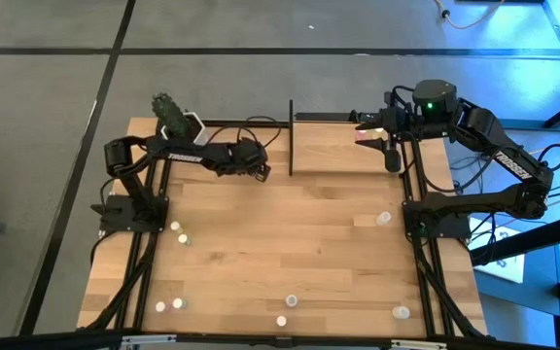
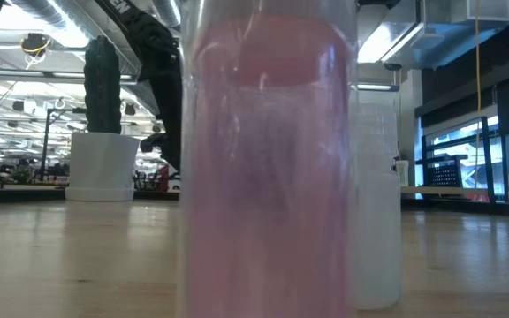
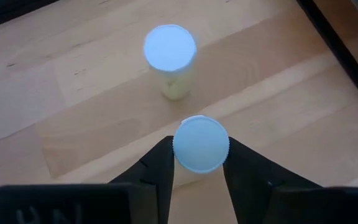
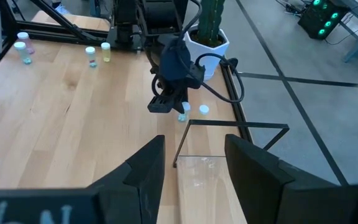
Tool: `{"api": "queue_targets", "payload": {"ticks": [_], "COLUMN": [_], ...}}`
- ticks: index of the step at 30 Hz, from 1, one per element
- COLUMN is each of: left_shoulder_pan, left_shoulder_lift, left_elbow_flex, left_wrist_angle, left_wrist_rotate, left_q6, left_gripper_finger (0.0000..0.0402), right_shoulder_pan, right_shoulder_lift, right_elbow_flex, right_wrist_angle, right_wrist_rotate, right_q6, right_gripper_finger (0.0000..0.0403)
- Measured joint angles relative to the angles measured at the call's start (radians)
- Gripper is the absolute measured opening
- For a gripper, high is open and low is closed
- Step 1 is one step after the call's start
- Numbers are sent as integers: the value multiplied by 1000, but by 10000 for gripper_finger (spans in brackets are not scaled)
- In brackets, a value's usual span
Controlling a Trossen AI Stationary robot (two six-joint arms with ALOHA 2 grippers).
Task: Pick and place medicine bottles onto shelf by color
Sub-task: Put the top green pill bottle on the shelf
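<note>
standing upright between the part-closed fingers of the left gripper [image 3: 201,180], a white-capped bottle [image 3: 201,144] is gripped, just left of the shelf [image 1: 343,146], where the empty, parted right gripper [image 1: 389,156] hangs.

You have open wooden tabletop [image 1: 290,243] across the middle. Tiny white-capped medicine bottles [image 1: 176,231] dot its edges. The light-wood shelf with thin black uprights [image 1: 343,148] and a white hexagonal cactus pot [image 1: 185,126] block the far side.
</note>
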Motion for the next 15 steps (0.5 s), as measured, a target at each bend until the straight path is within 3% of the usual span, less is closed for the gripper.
{"api": "queue_targets", "payload": {"ticks": [6,15], "left_shoulder_pan": [-38,-125], "left_shoulder_lift": [0,0], "left_elbow_flex": [0,31], "left_wrist_angle": [0,-12], "left_wrist_rotate": [7,97], "left_q6": [-2,-9], "left_gripper_finger": [114,114], "right_shoulder_pan": [0,0], "right_shoulder_lift": [0,0], "right_elbow_flex": [0,0], "right_wrist_angle": [0,0], "right_wrist_rotate": [0,0], "right_q6": [-2,-3], "right_gripper_finger": [170,170]}}
